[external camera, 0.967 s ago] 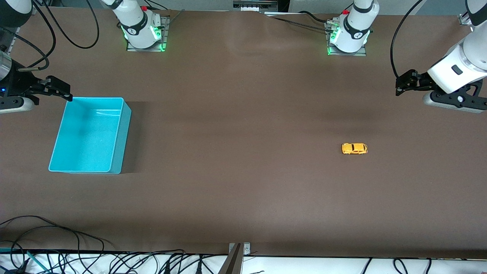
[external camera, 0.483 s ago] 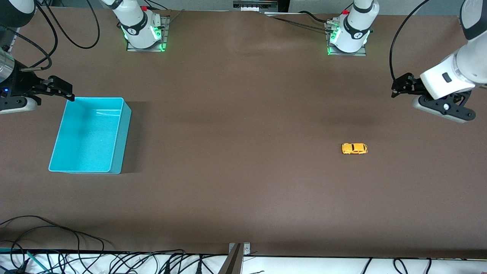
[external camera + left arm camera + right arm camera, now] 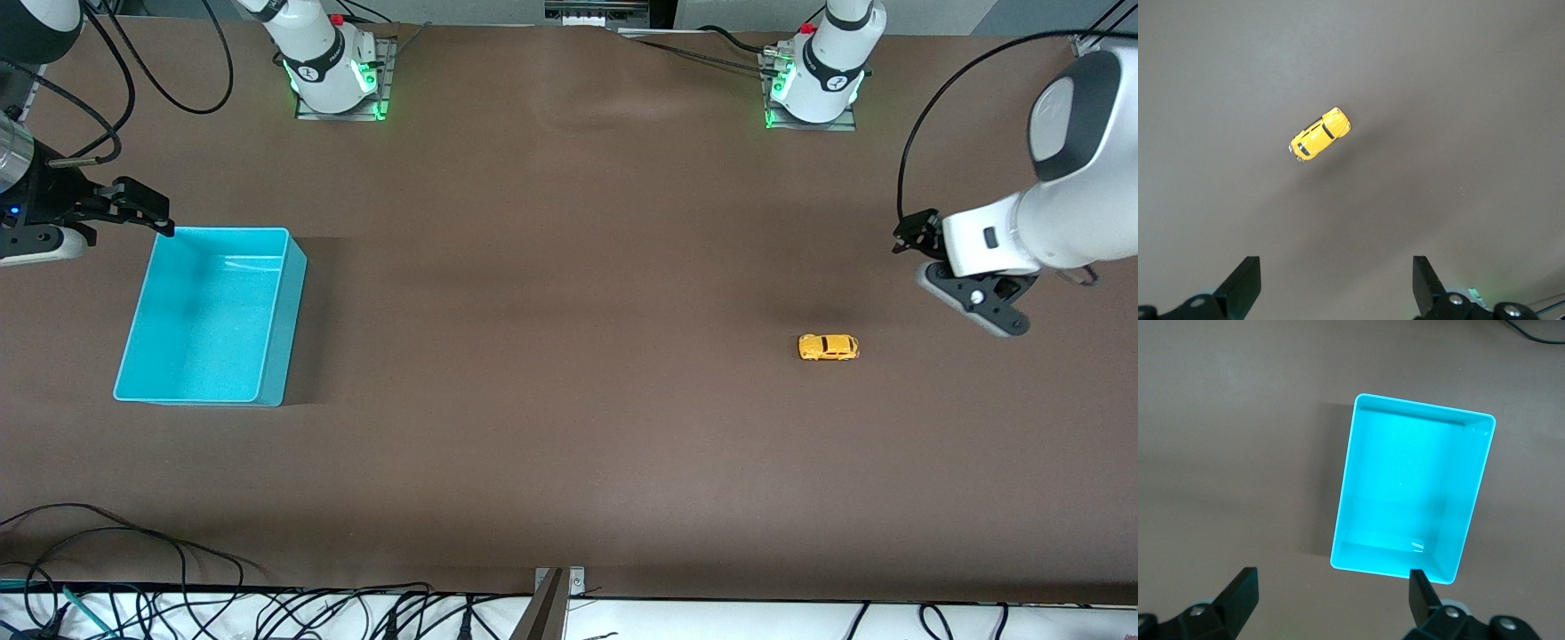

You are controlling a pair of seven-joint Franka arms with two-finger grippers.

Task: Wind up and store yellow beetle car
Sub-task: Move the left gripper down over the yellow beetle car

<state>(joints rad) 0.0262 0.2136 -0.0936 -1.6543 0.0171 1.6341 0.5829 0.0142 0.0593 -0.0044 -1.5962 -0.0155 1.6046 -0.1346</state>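
**Ana:** Swinging in over the last second, the left tool (image 3: 916, 238) has come away from the edge of the surface (image 3: 569, 427) at its own arm's end, and now it's up in the air just short of the yellow beetle car (image 3: 829, 347), toward the left arm's end from it.

**Ben:** And the car hasn't budged. It sits on its wheels on the bare brown surface, well toward the left arm's end, with nothing touching it.

**Ana:** Check the left wrist view: the car (image 3: 1319, 134) lies ahead of the two black fingertips (image 3: 1245, 283), which stand spread wide with nothing between them.

**Ben:** Measured from the car, the turquoise bin (image 3: 276, 311) is well apart, down at the right arm's end of the surface, about as near the front camera as the car.

**Ana:** The right tool (image 3: 147, 211) waits there, over the surface just beside the bin's corner that points toward the robots' bases.

**Ben:** Spread wide too. The right wrist view shows both fingertips (image 3: 1241, 590) apart, holding nothing, and the bin (image 3: 1475, 473) below them.
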